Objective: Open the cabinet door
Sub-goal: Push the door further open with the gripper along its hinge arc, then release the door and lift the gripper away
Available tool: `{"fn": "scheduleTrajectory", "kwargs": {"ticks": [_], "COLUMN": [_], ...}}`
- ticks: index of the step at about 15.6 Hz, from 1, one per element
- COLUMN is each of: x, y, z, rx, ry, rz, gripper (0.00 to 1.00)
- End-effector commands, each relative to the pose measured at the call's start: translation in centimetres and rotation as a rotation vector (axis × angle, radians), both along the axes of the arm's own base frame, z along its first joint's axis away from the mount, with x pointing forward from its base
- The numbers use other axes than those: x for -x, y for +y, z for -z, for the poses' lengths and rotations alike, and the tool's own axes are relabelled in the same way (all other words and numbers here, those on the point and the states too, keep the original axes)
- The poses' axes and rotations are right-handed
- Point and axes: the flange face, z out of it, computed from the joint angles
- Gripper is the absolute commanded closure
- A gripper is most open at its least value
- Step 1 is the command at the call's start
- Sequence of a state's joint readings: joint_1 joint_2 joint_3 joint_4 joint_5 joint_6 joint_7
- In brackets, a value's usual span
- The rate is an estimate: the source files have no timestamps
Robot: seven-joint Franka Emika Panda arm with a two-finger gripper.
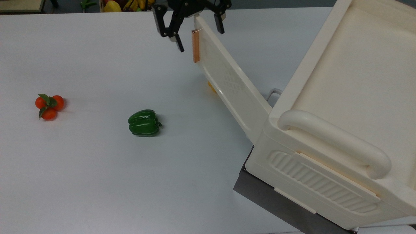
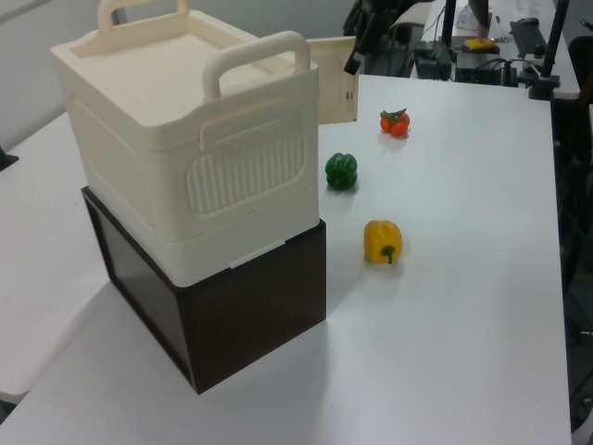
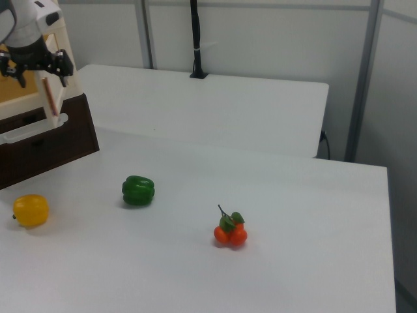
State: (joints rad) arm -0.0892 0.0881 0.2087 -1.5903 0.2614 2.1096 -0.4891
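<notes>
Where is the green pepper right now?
In the top view, the green pepper lies on the white table, between the orange fruit cluster on the top view's left and the cabinet door on its right.
</notes>
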Motion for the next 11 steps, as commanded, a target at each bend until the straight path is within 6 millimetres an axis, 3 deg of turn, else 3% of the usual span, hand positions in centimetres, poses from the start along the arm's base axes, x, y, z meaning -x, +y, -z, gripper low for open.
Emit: {"fn": "scheduleTrajectory", "kwargs": {"ticks": [1,4,9,11], "x": [-1.8,-2.8,-4.1,-4.4], "y": [-0.9,-2.7,-3.6,-4.7], "z": [1.5,1.9,2.0,2.0], "rx": [0.039,0.049,0.077,0.082], "ry": [-0.073,-0.120,-0.225,-0.241], "rz": [0.027,0.066,0.094,0.116], "gripper": [0.00,0.00,0.00,0.00]}}
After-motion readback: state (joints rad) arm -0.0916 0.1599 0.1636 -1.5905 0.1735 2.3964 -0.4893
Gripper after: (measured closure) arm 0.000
